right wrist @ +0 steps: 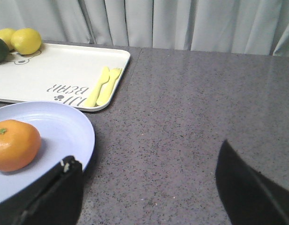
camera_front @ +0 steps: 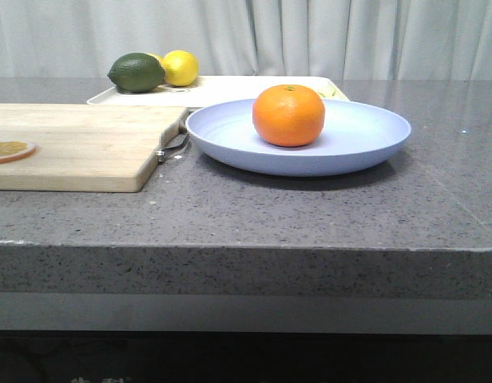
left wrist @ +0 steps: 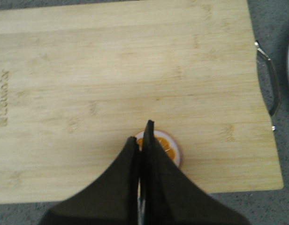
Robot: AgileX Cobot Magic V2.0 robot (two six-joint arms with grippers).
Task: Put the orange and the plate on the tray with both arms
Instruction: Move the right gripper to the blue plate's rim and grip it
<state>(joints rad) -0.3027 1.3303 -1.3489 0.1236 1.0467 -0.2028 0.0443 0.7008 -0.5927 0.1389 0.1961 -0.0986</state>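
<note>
A whole round bright-orange fruit with a small green stem dot (camera_front: 288,115) is seen resting inside a wide, shallow, pale lavender-blue plate (camera_front: 366,140), slightly toward nine o'clock of the plate's centre in the front view. The plate is set on a speckled grey stone countertop (camera_front: 310,215). Behind it, at about twelve o'clock, a flat rectangular cream-white tray with a low rim and rounded corners (camera_front: 230,86) is partly hidden by the plate's far edge; whether the two touch cannot be told. On the tray's far corner, at about ten o'clock from the plate, a dark green lime-like fruit (camera_front: 136,72) and a yellow lemon (camera_front: 180,67) are placed just beside each other. In the right wrist view, printed lettering and a pale yellow fork-and-spoon motif (right wrist: 103,86) are shown on the tray near the plate.

At nine o'clock of the plate, a light wooden cutting board with a metal handle (camera_front: 78,144) is laid on the counter, its handle end just beside the plate's rim. A flat orange slice (camera_front: 9,149) is seen lying on the board near the middle of its front edge.

The black left gripper (left wrist: 143,137) is held above the board over the slice, its jaws pressed together with nothing between them. The black right gripper (right wrist: 149,164) is held above bare countertop beside the plate, its jaws set wide apart and holding nothing.
</note>
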